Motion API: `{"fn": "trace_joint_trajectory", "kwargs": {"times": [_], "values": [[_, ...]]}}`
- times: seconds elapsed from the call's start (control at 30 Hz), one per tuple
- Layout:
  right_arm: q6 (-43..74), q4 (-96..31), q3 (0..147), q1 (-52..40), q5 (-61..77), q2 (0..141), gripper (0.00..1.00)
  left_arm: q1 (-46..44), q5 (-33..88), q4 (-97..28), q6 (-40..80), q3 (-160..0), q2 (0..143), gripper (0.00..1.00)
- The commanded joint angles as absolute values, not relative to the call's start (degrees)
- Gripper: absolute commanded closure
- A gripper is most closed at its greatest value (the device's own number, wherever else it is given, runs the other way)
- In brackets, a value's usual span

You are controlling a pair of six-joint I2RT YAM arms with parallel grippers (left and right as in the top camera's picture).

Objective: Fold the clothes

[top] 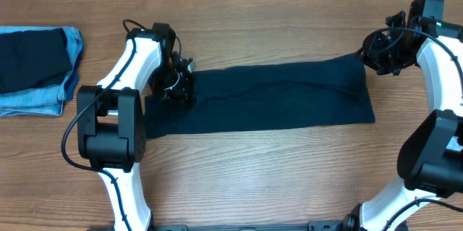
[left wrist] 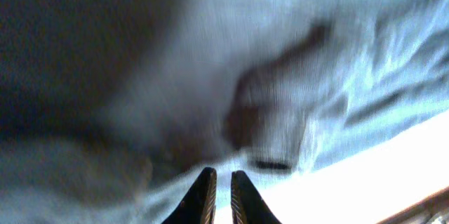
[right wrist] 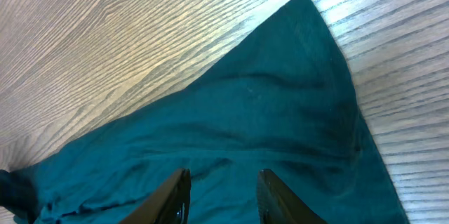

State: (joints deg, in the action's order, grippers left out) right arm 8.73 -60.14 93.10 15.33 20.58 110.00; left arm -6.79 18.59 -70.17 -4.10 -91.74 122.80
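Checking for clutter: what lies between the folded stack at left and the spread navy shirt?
In the overhead view, only bare wooden table and the left arm lie between stack and shirt.

All I get of the surroundings from my station is the worktop (top: 253, 180): light brown wood whose grain runs left to right across the overhead view, with a paler band along its far edge. The light looks even and comes from above, throwing only soft, short shadows onto the wood. On the right wrist feed it leaves a pale sheen across the grain at upper left, and on the left wrist feed the lower right is washed out to near white.
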Motion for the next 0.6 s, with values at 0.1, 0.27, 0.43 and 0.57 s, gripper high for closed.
{"fn": "trace_joint_trajectory", "kwargs": {"times": [0.1,0.27,0.43,0.57], "values": [[8.5,-60.2,93.8,15.4,20.4,109.4,0.65,-7.2,17.2,-75.2,-7.5,-91.8,122.9,0.92],[8.5,-60.1,93.8,15.4,20.4,109.4,0.65,-6.8,19.0,-69.2,-7.5,-93.1,120.3,0.87],[8.6,-59.9,93.8,15.4,20.4,109.4,0.65,-7.6,18.9,-60.5,-6.2,-93.1,119.5,0.69],[8.5,-60.0,93.8,15.4,20.0,109.4,0.65,-8.4,18.9,-55.6,-4.2,-93.0,120.7,0.78]]}}
